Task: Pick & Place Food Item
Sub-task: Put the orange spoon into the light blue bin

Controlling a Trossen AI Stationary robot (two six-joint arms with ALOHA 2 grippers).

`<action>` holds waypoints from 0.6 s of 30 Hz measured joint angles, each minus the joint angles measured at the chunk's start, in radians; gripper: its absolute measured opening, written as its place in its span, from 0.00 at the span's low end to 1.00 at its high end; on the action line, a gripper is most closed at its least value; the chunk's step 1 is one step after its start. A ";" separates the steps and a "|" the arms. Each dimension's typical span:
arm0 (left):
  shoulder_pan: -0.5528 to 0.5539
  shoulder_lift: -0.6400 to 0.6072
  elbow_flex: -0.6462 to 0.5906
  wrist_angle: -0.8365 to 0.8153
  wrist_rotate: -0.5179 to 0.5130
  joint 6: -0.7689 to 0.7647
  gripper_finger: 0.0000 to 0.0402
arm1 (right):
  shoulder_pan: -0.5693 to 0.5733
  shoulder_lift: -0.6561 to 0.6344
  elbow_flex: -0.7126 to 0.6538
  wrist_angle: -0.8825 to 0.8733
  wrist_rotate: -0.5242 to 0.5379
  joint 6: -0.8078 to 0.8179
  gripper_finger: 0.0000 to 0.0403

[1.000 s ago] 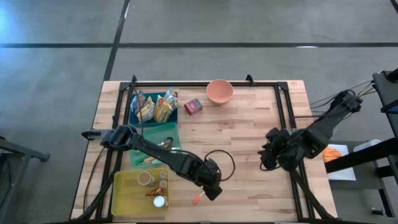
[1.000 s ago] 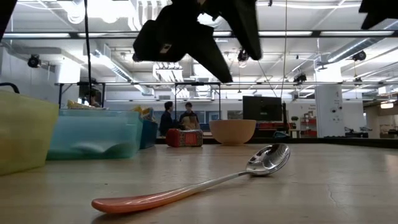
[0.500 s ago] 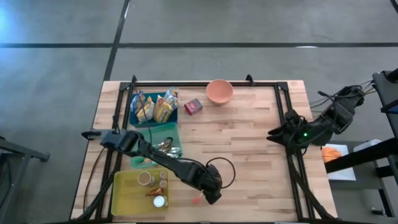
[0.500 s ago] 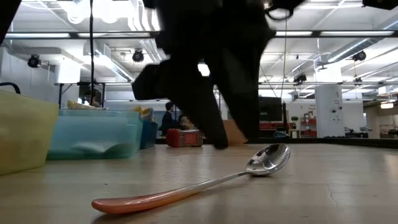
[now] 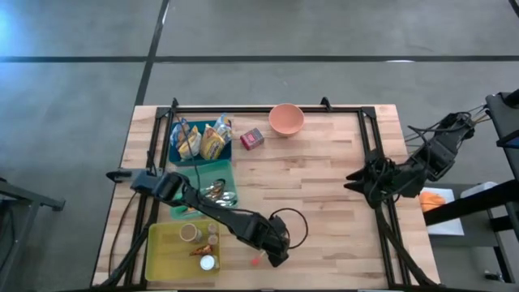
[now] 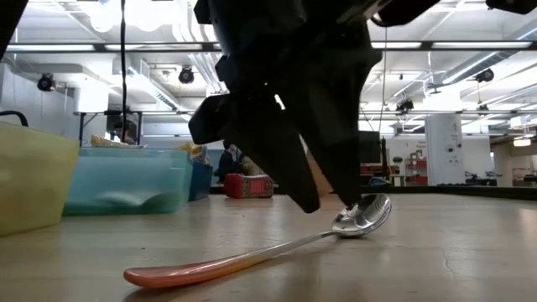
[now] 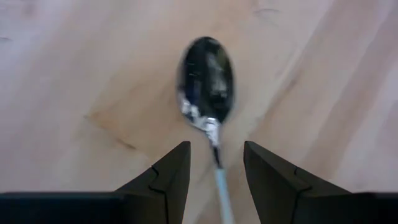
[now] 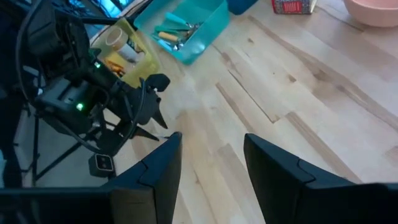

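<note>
A spoon with a shiny bowl and an orange-red handle lies flat on the wooden table near its front edge. My left gripper is open and points steeply down over it. One finger stands on either side of the thin neck just behind the bowl, with a gap on both sides. In the low view the fingertips hang just above the tabletop. My right gripper is open and raised at the table's right edge, holding nothing.
At the left stand a blue bin of snack bags, a teal bin of cutlery and a yellow bin of small items. A red box and a pink bowl sit at the far edge. A black cable loops beside the left gripper.
My left gripper has come down over the spoon, rolling a little, until its fingers straddle the neck; the spoon has stayed in place. My right gripper has drawn back toward the table's right edge and risen.
</note>
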 joint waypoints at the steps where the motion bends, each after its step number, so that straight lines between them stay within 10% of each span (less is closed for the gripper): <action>1: -0.001 0.002 0.000 0.009 0.008 0.001 0.39 | 0.000 0.002 0.000 0.000 -0.001 0.000 0.42; 18: -0.017 0.025 -0.006 0.009 -0.036 0.005 0.39 | 0.000 0.005 0.000 0.006 -0.026 0.000 0.42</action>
